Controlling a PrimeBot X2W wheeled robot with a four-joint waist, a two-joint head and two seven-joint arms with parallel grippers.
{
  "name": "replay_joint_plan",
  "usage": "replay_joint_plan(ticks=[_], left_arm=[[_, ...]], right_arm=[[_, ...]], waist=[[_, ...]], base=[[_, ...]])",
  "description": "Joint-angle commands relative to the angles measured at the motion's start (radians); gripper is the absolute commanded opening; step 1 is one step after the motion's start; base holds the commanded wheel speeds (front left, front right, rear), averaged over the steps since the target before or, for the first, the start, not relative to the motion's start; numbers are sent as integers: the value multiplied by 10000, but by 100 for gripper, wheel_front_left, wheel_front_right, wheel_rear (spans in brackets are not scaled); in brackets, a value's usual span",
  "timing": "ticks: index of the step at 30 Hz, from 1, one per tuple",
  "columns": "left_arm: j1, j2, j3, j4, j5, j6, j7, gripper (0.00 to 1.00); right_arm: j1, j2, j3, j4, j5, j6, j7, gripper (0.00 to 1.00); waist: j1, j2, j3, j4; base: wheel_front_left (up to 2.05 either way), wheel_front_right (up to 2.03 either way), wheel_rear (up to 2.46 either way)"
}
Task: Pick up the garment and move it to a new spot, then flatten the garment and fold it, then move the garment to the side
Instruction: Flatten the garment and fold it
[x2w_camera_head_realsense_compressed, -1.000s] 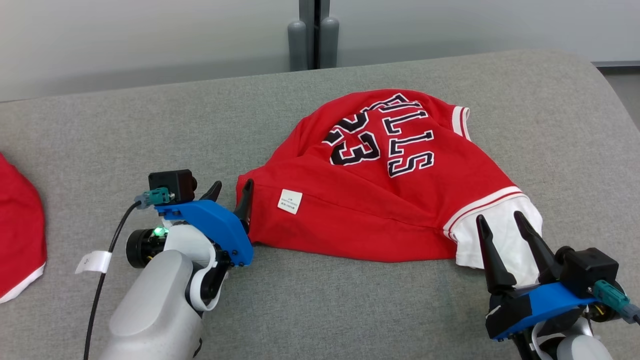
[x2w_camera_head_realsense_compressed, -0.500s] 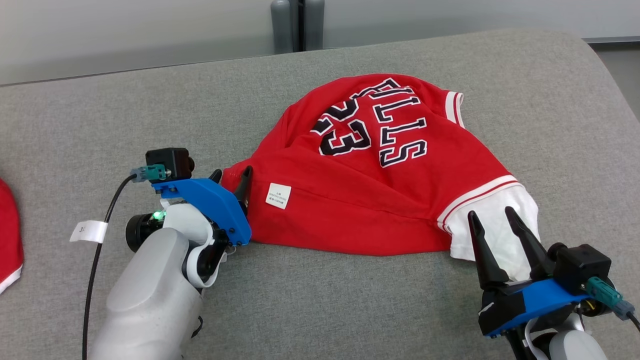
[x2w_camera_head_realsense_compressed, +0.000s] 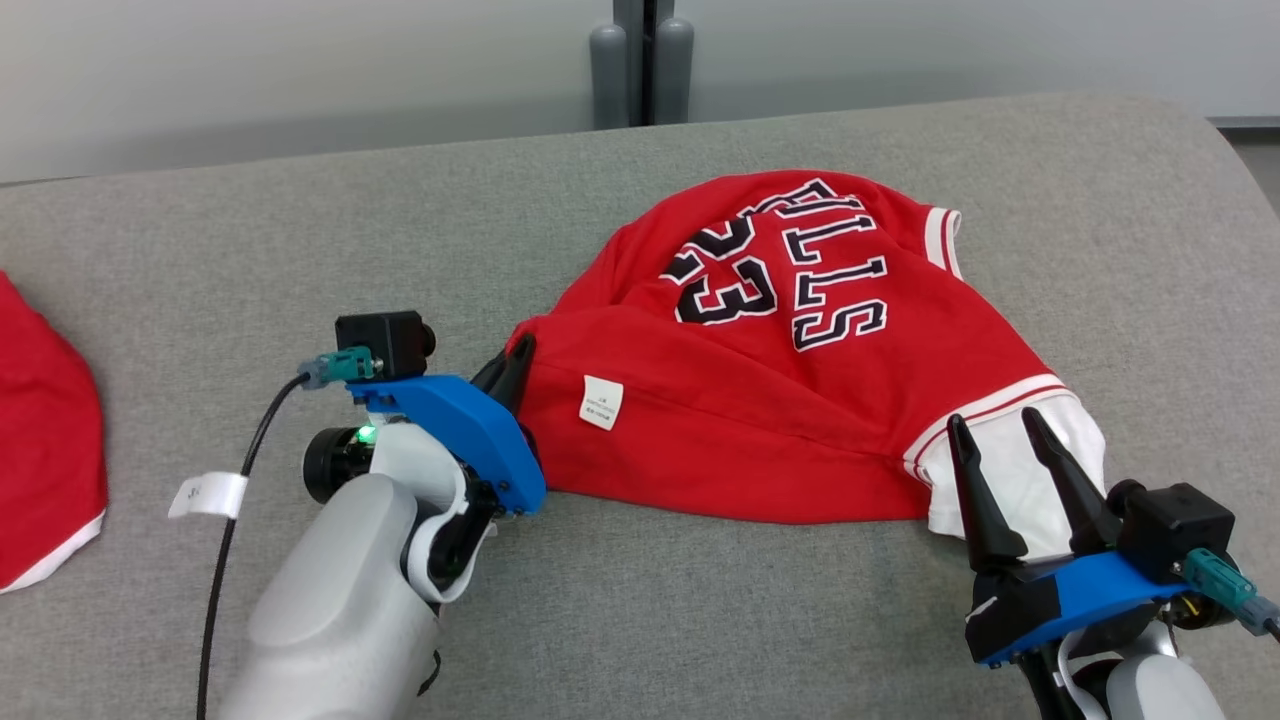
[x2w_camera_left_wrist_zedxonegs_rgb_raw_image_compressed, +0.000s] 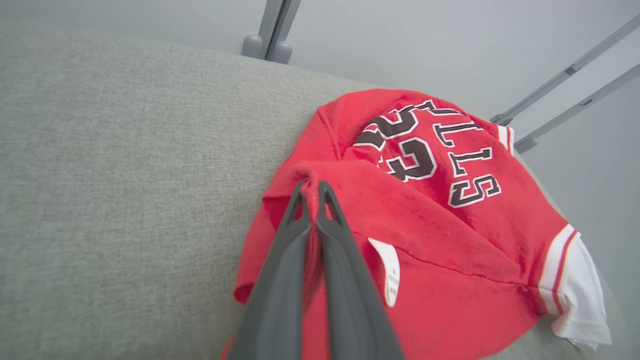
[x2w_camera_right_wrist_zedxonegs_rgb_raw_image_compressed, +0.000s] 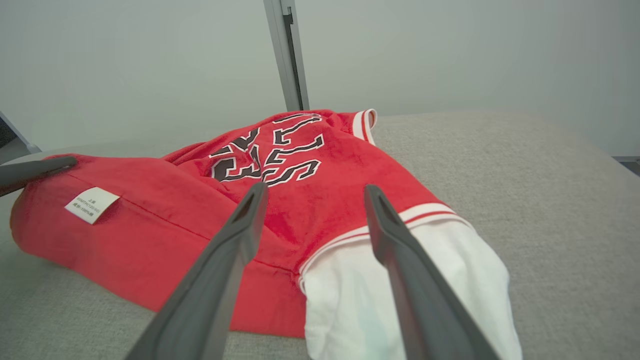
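Observation:
The garment (x2w_camera_head_realsense_compressed: 760, 380) is a crumpled red jersey with black-and-white lettering, a white care label (x2w_camera_head_realsense_compressed: 601, 402) and a white sleeve (x2w_camera_head_realsense_compressed: 1000, 470), lying on the grey padded surface (x2w_camera_head_realsense_compressed: 300, 260). My left gripper (x2w_camera_head_realsense_compressed: 513, 362) is shut on the garment's left corner. In the left wrist view its fingers (x2w_camera_left_wrist_zedxonegs_rgb_raw_image_compressed: 325, 235) pinch a raised fold of the red garment (x2w_camera_left_wrist_zedxonegs_rgb_raw_image_compressed: 450, 235). My right gripper (x2w_camera_head_realsense_compressed: 995, 428) stands open at the garment's right end, fingers pointing over the white sleeve. In the right wrist view the right gripper (x2w_camera_right_wrist_zedxonegs_rgb_raw_image_compressed: 316, 192) hovers open above the sleeve (x2w_camera_right_wrist_zedxonegs_rgb_raw_image_compressed: 400, 285) with nothing between its fingers.
Another red cloth (x2w_camera_head_realsense_compressed: 40, 440) with a white hem lies at the left edge. A grey post (x2w_camera_head_realsense_compressed: 640, 60) stands behind the surface's far edge. A black cable with a white tag (x2w_camera_head_realsense_compressed: 210, 495) trails from my left wrist. Bare grey surface (x2w_camera_head_realsense_compressed: 700, 620) lies in front.
My left gripper's fingers have closed on the garment's left corner. The right gripper stays open over the sleeve. The camera has shifted between frames.

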Motion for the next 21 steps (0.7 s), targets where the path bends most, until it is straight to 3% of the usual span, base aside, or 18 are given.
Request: replay_joint_plan(ticks=[1,4,10,15,21], left_arm=[[199,36,-59,-180,-36,-69,-76,0],[937,158,-327,-1221,-183,-170,-128,0],[2993,978,-879,-4204,-440,-87,515,0],[4546,1800,-1222,-6147,-340,621,1395,0],[5392,2556,-1604,-6472,185,1492,2259,0]], right_arm=[[64,-19,-7,-4,45,3,-35,100],[174,-19,-112,5,49,5,-20,100],[367,-17,-215,-94,64,5,59,100],[414,-19,-236,-133,107,5,97,100],[383,-19,-117,-76,124,5,124,100]], waist=[[0,0,-41,40],[0,0,-239,271],[0,0,-505,681],[0,0,-579,951],[0,0,-645,1051]], base=[[0,0,0],[0,0,0],[0,0,0],[0,0,0],[0,0,0]])
